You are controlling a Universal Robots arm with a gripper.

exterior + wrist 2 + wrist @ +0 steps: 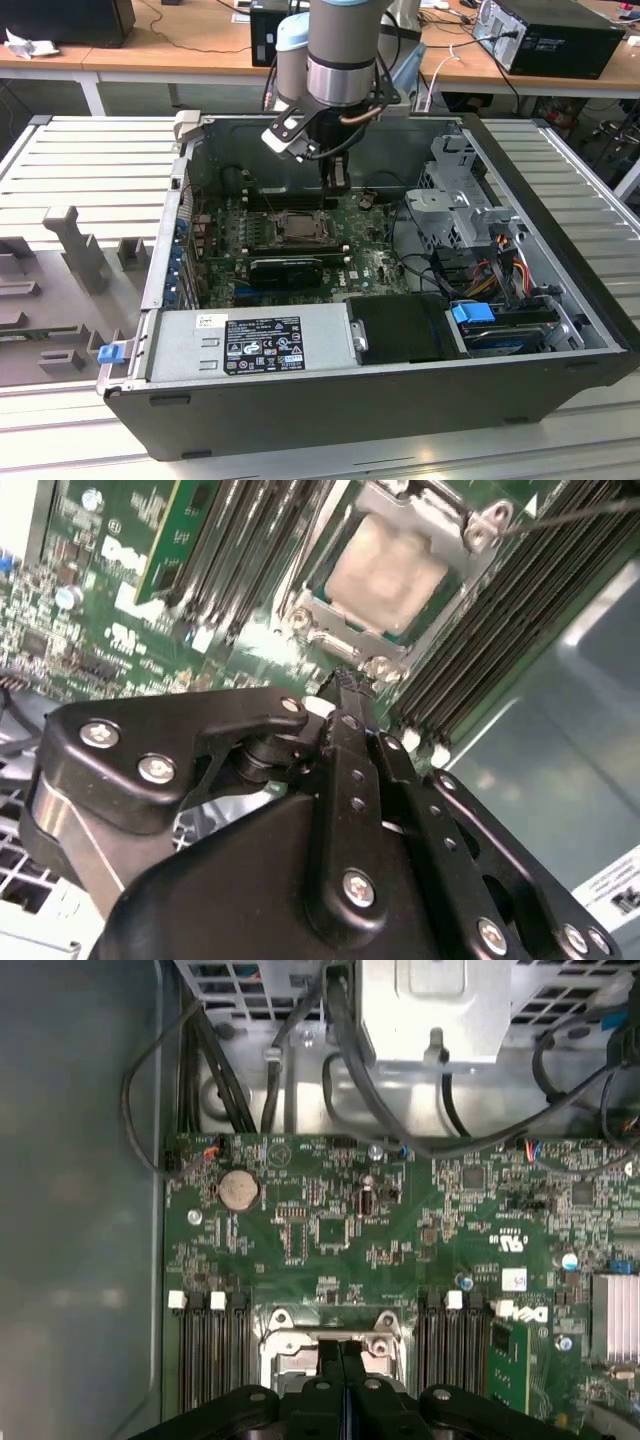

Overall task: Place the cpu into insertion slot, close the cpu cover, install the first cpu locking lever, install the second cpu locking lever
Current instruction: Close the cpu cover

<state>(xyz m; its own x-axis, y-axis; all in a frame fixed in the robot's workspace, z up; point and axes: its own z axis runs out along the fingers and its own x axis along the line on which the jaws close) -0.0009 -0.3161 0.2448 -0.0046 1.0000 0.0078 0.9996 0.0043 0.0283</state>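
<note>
Exterior view: gripper [335,178] lowered into computer case [400,400], just beside insertion slot [300,228].
Second wrist view: jaws clenched together, grasping nothing; cpu [385,575] seated in the slot, cpu cover [420,502] flat around it.
First wrist view: fingertips [328,1360] over the slot's edge.

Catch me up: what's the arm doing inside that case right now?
The arm reaches down into the open case. Its gripper is shut, seemingly on nothing, with its tips close beside the slot on the motherboard. The cpu already sits in the slot, and the cover appears to lie down around it. A thin lever sticks out past one corner. Whether it is latched can't be told.
</note>
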